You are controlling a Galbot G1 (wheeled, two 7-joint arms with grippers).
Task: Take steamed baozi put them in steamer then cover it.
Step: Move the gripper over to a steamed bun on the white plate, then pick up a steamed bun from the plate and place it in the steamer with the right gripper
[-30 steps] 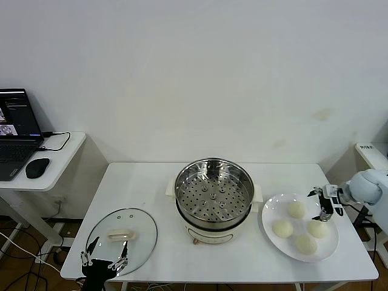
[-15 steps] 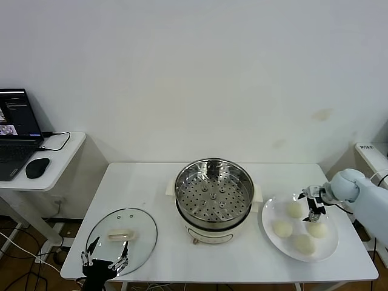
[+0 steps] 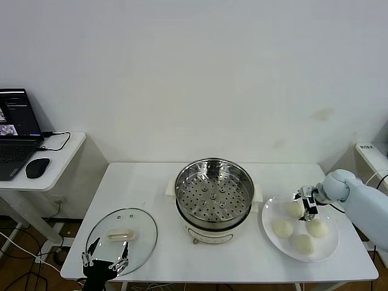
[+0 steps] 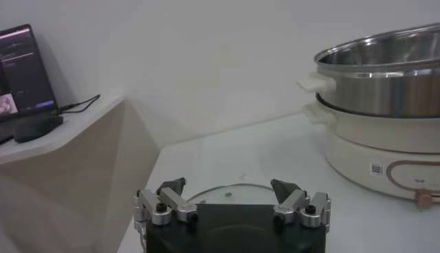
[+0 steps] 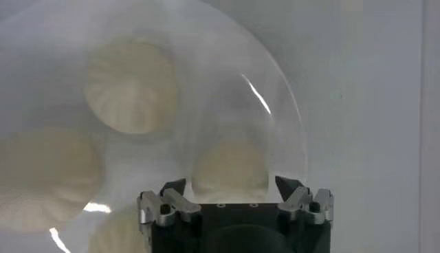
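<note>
Four off-white baozi lie on a white plate (image 3: 331,244) right of the steamer (image 3: 213,195), whose perforated tray is bare. My right gripper (image 3: 305,204) is open and hangs over the plate's far side, just above the far baozi (image 3: 295,210). In the right wrist view that baozi (image 5: 230,167) sits between the open fingers of the right gripper (image 5: 230,185), untouched; other baozi (image 5: 130,86) lie beyond. The glass cover (image 3: 121,239) lies flat at the table's front left. My left gripper (image 3: 104,262) is open and empty at the cover's near edge, as the left wrist view (image 4: 230,190) also shows.
A side desk at the left carries a laptop (image 3: 15,128) and a mouse (image 3: 37,167). The table's front edge runs just under the plate and the cover. The steamer's cream base (image 4: 385,148) stands to the right of the left gripper.
My right gripper has moved left, from the plate's right rim to above the far baozi. The left arm, the cover and the steamer have not moved.
</note>
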